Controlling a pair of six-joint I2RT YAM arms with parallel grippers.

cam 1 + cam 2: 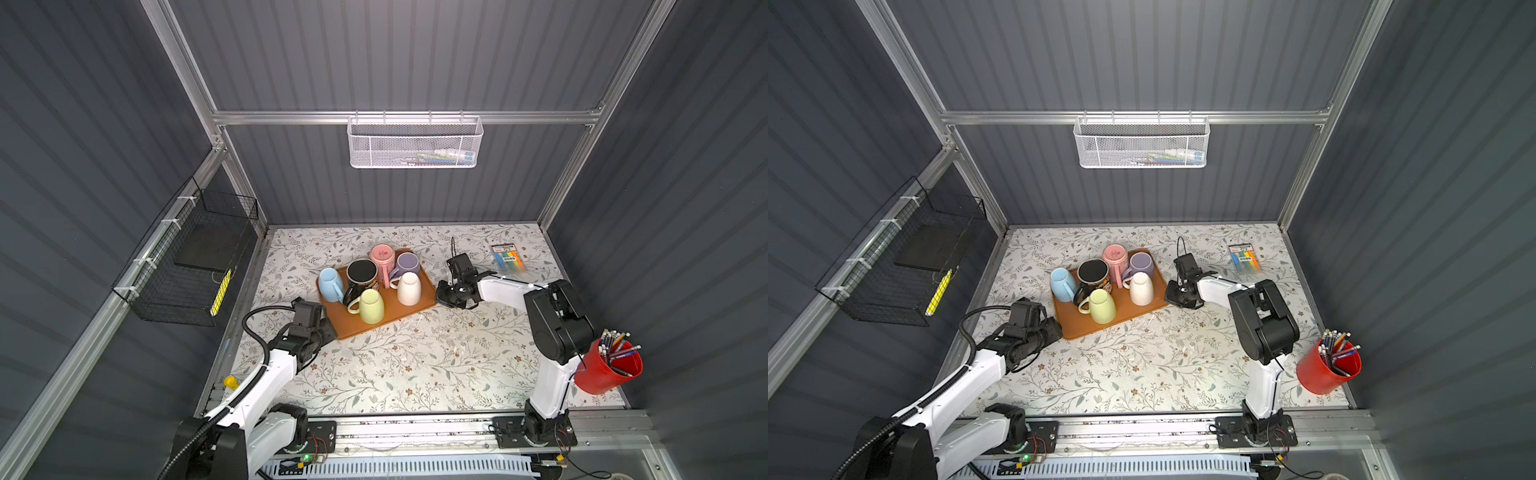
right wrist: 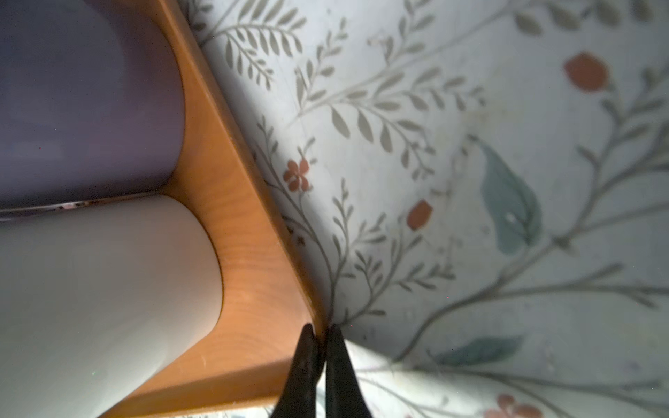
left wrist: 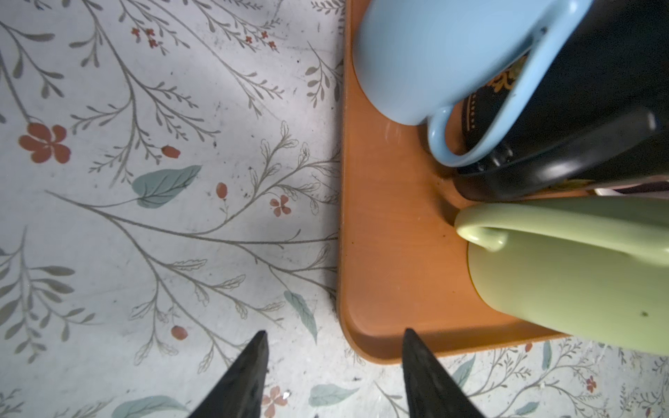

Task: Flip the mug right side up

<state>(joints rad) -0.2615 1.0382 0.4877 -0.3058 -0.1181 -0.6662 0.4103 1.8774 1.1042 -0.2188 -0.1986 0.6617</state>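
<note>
Several mugs stand on an orange tray [image 1: 392, 318] [image 1: 1129, 313]. Blue [image 1: 331, 284], green [image 1: 371, 305], white [image 1: 409, 288] and purple [image 1: 407, 264] mugs sit mouth down, and the black mug [image 1: 361, 272] shows a dark open top. A pink mug [image 1: 382, 257] stands at the back. My left gripper [image 1: 328, 332] [image 3: 335, 332] is open at the tray's near left corner, one finger over the tray [image 3: 391, 217], the other over the table. My right gripper [image 1: 440, 291] [image 2: 320, 327] is shut on the tray's right rim [image 2: 246, 253], beside the white mug [image 2: 101, 282].
A pack of markers [image 1: 509, 257] lies at the back right and a red cup of pens [image 1: 609, 368] stands at the front right. A white mesh basket [image 1: 415, 141] hangs on the back wall, a black wire basket [image 1: 191, 266] on the left wall.
</note>
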